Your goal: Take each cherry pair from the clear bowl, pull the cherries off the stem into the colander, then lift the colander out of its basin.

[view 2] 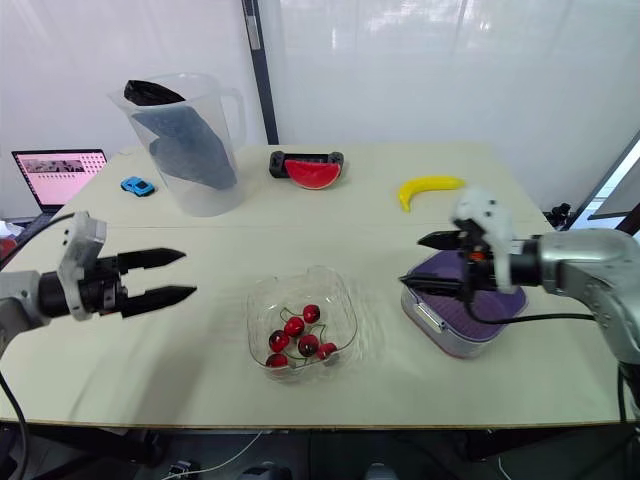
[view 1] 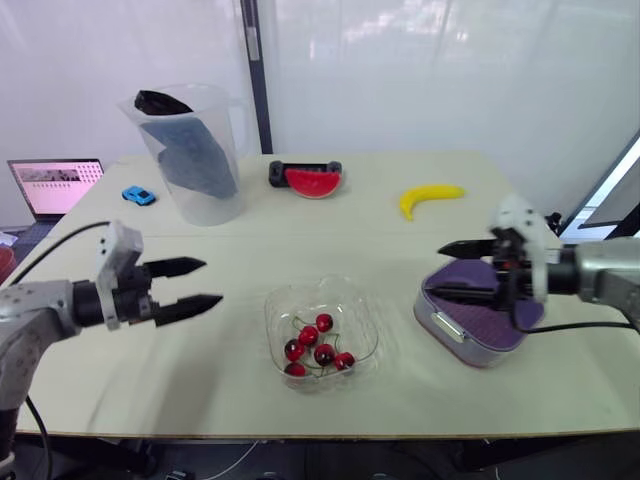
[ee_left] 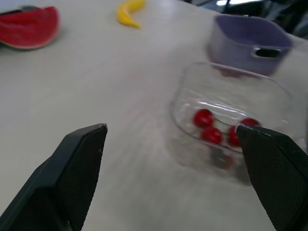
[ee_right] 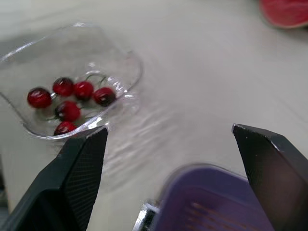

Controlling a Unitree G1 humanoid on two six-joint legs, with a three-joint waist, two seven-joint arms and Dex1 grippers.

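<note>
The bowl (view 1: pixel 352 300) sits mid-table, near the front edge, with six red cherries (view 1: pixel 318 346) bunched in its bottom. The colander (view 1: pixel 490 325) rests in its basin (view 1: pixel 431 316) just to the right of the bowl. Nothing has gone into the colander yet, so the step in hand looks like the reach for a first pair. The left gripper (view 1: pixel 212 281) hovers left of the bowl and clear of it, fingers spread wide and aimed at it. The right gripper (view 1: pixel 439 270) hangs over the colander's bowl-side edge, also spread and empty, pointing back toward the bowl. To do this well, one gripper should drop in from above rather than sweep in low, since the wall is in the way and a light bowl would likely slide if nudged. It should pick an outlying cherry at the edge of the bunch and close gently. The lifted pair should then go over the colander before the other gripper pulls, so that loosened fruit falls in. The bunch runs roughly front to back, slanting toward the near left. Thin green stems arc between the cherries, but which cherry shares a stem with which cannot be told. The bowl is about square, with no clear long axis. The basin's handle slot faces the bowl.
</note>
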